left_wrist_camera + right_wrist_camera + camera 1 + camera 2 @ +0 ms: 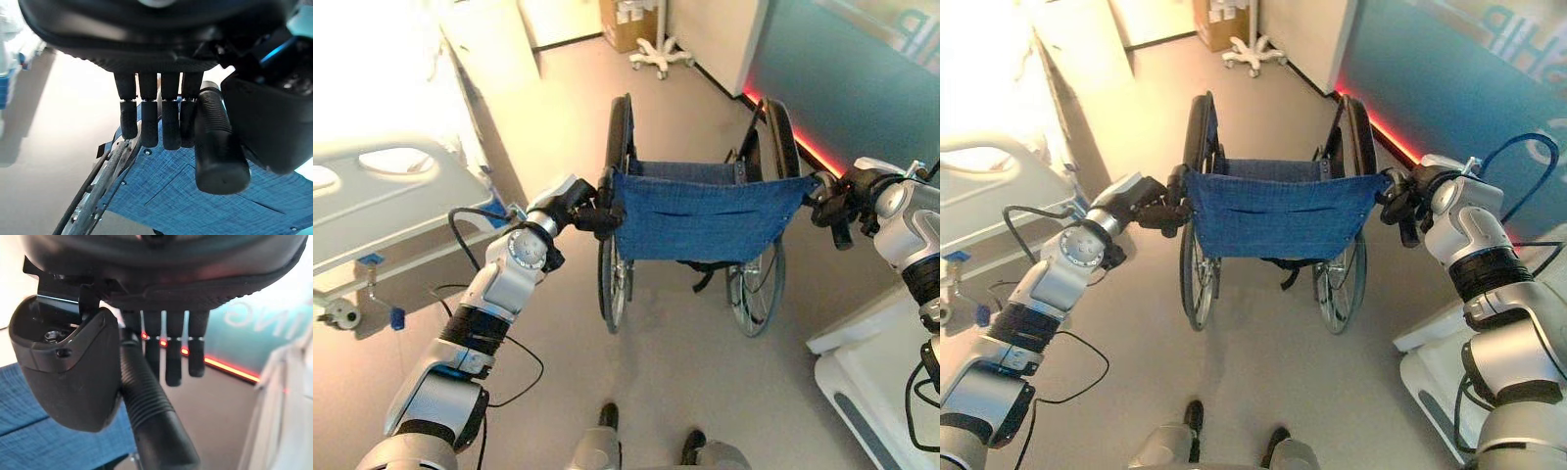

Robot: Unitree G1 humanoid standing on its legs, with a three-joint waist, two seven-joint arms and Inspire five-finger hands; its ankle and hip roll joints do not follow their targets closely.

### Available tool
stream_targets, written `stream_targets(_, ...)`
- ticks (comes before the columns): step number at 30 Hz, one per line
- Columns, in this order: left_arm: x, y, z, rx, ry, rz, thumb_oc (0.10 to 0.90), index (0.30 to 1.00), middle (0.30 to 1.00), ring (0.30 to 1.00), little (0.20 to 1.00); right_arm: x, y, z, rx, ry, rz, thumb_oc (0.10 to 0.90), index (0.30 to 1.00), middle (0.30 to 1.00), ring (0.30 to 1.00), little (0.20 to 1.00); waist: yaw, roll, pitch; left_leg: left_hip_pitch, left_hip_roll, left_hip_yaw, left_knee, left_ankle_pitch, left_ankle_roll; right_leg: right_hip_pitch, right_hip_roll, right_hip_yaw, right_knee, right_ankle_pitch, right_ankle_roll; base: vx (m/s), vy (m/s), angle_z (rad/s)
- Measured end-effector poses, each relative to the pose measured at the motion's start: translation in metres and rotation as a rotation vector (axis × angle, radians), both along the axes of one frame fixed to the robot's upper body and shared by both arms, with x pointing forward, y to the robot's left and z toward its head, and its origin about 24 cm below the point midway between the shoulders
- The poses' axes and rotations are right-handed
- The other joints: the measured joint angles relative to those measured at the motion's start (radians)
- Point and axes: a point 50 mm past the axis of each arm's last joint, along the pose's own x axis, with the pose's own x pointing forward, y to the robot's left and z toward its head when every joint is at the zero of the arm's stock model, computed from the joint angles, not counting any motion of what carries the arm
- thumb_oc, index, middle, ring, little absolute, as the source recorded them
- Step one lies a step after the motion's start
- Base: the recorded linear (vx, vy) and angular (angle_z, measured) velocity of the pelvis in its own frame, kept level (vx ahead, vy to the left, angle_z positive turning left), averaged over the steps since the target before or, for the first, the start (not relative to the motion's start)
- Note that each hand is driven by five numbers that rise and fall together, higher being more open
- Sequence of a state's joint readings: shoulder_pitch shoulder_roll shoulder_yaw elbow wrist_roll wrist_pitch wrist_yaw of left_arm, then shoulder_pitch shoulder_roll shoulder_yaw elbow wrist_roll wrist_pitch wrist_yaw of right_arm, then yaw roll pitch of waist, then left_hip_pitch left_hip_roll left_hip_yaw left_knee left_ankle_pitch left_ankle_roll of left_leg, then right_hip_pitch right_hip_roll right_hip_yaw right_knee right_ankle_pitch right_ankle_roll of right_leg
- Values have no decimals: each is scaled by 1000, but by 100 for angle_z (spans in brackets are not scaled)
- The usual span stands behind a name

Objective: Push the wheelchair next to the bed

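Between thumb and fingers (146,122) of each hand lies a wheelchair (700,211) handle.

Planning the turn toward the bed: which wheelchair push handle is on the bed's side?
The handle at the left hand; the bed lies on the robot's left, opposite the right hand.

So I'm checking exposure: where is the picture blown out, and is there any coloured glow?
In the left eye view the bed is washed out by glare at upper left; a red strip glows along the wall base beyond the wheelchair, also seen in the right wrist view.
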State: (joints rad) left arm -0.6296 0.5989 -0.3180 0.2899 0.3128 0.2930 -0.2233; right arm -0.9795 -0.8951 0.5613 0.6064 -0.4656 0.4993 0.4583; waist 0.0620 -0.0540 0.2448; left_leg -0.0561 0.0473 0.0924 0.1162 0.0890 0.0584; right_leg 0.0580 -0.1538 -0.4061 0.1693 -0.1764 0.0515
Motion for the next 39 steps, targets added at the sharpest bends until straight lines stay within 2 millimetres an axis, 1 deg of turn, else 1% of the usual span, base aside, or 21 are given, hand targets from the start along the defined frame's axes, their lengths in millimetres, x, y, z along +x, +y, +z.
stream_targets(2,-1,1,-4,1,15,7,400,300,300,300,300,2,5,-5,8,9,9,400,300,300,300,300,19,0,2,-16,12,-8,32,-6,-9,26,22,-10,-17,-7,-11,330,-216,21)
stream_targets(3,-2,-1,-6,1,26,7,400,300,300,300,300,3,2,-6,7,15,-5,400,300,300,300,300,15,-12,4,-51,-2,-18,99,-48,-66,60,33,-7,-71,-4,-9,325,-139,18)
stream_targets(6,-5,-4,-15,-1,50,8,400,300,300,300,300,5,5,-17,-30,47,-19,400,300,300,300,300,57,-1,4,-127,-31,27,111,-48,-71,131,77,3,-136,-14,-27,385,-108,-16)
stream_targets(8,-9,-5,-18,-10,53,5,400,300,300,300,300,6,7,-24,-55,74,-22,400,300,300,300,300,110,27,-9,-184,-32,44,69,-37,-85,170,119,12,-163,-10,-27,362,-50,-68)
stream_targets(11,-20,2,-28,-26,82,20,400,300,300,300,300,9,15,-36,-63,116,-4,400,300,300,300,300,192,66,-31,-216,-43,97,11,-31,-88,258,143,-26,-195,-37,-2,485,-7,-86)
stream_targets(13,-24,9,-30,-15,105,28,400,300,300,300,300,9,19,-45,-69,149,5,400,300,300,300,300,210,80,-67,-207,-48,139,16,-38,-84,293,167,-38,-186,-75,22,374,29,-59)
stream_targets(14,-25,15,-27,3,98,34,400,300,300,300,300,10,24,-52,-62,161,17,400,300,300,300,300,219,60,-76,-208,-65,119,28,-8,-41,292,166,-16,-154,-116,22,380,83,0)
stream_targets(15,-23,19,-22,20,91,37,400,300,300,300,300,11,27,-55,-59,171,22,400,300,300,300,300,210,2,-79,-208,-82,157,41,-41,-31,282,139,-9,-120,-146,14,411,121,39)
stream_targets(16,-17,20,-16,28,86,36,400,300,300,300,300,11,26,-57,-40,176,11,400,300,300,300,300,197,-40,-82,-205,-106,151,55,-30,-17,281,113,-20,-69,-188,24,304,89,51)
stream_targets(17,-16,20,-15,30,84,40,400,300,300,300,300,12,27,-59,-25,175,7,400,300,300,300,300,196,-51,-82,-205,-116,148,70,-23,-6,280,104,-20,-40,-200,31,379,165,38)
stream_targets(19,-13,22,-12,39,72,49,400,300,300,300,300,13,29,-58,-25,143,13,400,300,300,300,300,193,-40,-80,-217,-103,132,153,-38,45,231,93,-21,142,-200,56,425,185,9)
stream_targets(21,-13,18,-11,55,63,29,400,300,300,300,300,9,22,-59,-8,143,7,400,300,300,300,300,188,-34,-81,-186,-114,111,128,-42,84,159,63,9,351,-157,100,332,89,32)
stream_targets(22,-13,16,-12,60,67,22,400,300,300,300,300,7,20,-62,-10,150,6,400,300,300,300,300,177,-35,-81,-146,-126,75,76,-25,97,108,43,32,467,-99,98,305,-5,42)
stream_targets(24,-12,13,-14,66,70,18,400,300,300,300,300,6,18,-61,-14,142,0,400,300,300,300,300,177,-19,-71,-79,-138,10,1,-4,111,53,24,52,534,-112,85,258,-141,10)
stream_targets(26,-9,11,-11,80,62,26,400,300,300,300,300,10,19,-47,-13,73,11,400,300,300,300,300,174,71,-26,-14,-117,-110,-35,7,91,-25,52,50,475,-133,36,362,-413,-13)
stream_targets(28,-3,8,-7,90,56,26,400,300,300,300,300,10,16,-36,-25,37,16,400,300,300,300,300,156,105,-9,-8,-115,-201,-33,-2,63,-101,62,59,338,-123,43,413,-361,44)
stream_targets(30,4,11,6,102,27,34,400,300,300,300,300,13,19,-26,-23,8,25,400,300,300,300,300,117,90,16,-4,-127,-262,-32,-8,55,-161,34,118,46,-19,94,410,-257,82)
stream_targets(33,8,13,18,118,-3,40,400,300,300,300,300,14,22,-24,-16,0,31,400,300,300,300,300,93,37,42,-1,-148,-317,-4,-44,25,-178,-25,175,-152,103,139,515,-304,77)
stream_targets(36,8,14,25,127,-31,38,400,300,300,300,300,14,22,-20,15,-11,20,400,300,300,300,300,69,-18,44,-46,-154,-342,76,-112,-10,-156,-82,201,-182,151,168,504,-420,85)
stream_targets(37,9,12,27,122,-45,33,400,300,300,300,300,13,21,-14,15,-26,11,400,300,300,300,300,61,-14,50,-61,-147,-362,104,-141,-1,-158,-66,206,-165,193,168,529,-518,111)
stream_targets(39,11,6,35,123,-78,16,400,300,300,300,300,11,14,-1,7,-50,-1,400,300,300,300,300,39,-1,63,-87,-112,-367,112,-164,-3,-176,-28,237,-105,199,160,299,-216,113)
